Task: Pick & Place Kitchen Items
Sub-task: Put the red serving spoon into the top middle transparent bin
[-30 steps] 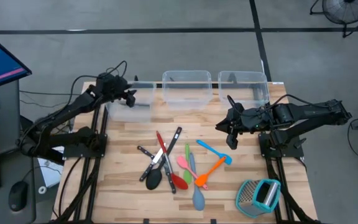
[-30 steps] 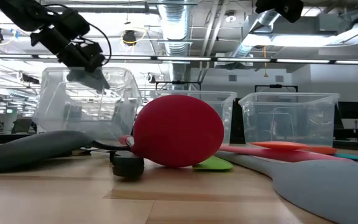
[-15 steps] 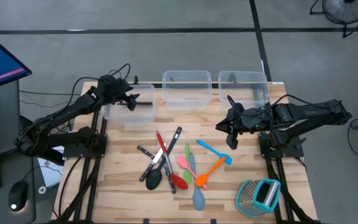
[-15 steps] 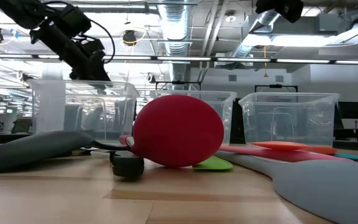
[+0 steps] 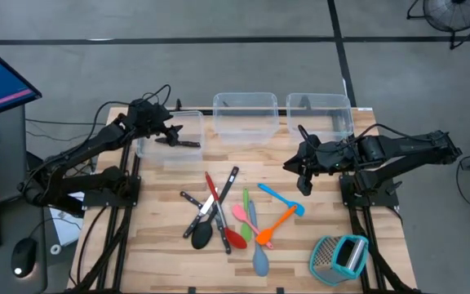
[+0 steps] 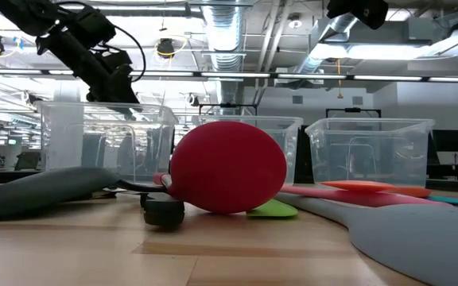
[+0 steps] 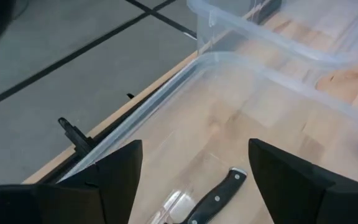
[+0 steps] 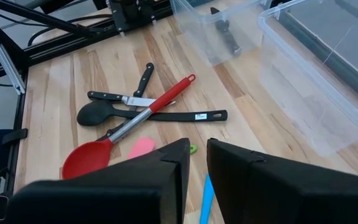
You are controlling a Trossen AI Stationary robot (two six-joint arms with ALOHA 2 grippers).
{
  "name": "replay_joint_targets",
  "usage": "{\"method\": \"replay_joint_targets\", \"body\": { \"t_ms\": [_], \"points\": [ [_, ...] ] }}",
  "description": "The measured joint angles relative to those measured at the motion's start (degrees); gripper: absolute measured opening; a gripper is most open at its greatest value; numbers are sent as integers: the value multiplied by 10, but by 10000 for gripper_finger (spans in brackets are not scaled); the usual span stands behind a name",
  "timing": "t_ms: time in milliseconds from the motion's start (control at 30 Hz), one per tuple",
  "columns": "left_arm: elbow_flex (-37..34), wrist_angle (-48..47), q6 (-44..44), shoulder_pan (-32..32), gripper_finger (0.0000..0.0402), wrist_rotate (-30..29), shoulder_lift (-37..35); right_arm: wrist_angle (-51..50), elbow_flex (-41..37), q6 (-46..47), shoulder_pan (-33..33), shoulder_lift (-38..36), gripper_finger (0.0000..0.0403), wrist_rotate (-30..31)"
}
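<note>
— Where was the black-handled knife (image 5: pixel 184 143)?
— Inside the left clear bin (image 5: pixel 192 122), below the left gripper (image 5: pixel 163 134), whose fingers were spread wide and empty.
— The right gripper (image 5: pixel 302 171)?
— Nearly closed, holding nothing, above the surface (image 5: pixel 161 261).

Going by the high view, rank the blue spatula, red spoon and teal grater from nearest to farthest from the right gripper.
From the right gripper:
1. Blue spatula, just beside it toward the table's middle.
2. Red spoon, in the central pile.
3. Teal grater, front right corner; close to the spoon's distance.

Knife (image 5: pixel 188 143) in left bin (image 5: pixel 192 121) — utensils (image 5: pixel 235 216) mid-table.
</note>
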Motion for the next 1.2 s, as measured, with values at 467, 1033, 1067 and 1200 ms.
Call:
{"method": "replay_joint_targets", "body": {
  "t_ms": [467, 1033, 1067, 1200],
  "points": [
    [0, 9, -57, -3, 250, 93, -179, 0, 0, -2, -1, 0, 54, 0],
    [0, 118, -188, -207, 236, 354, -287, 0, 0, -1, 0, 0, 54, 0],
    [0, 118, -182, -228, 236, 353, -280, 0, 0, -1, 0, 0, 54, 0],
    [0, 121, -169, -309, 233, 325, -249, 0, 0, -1, 0, 0, 54, 0]
  ]
}}
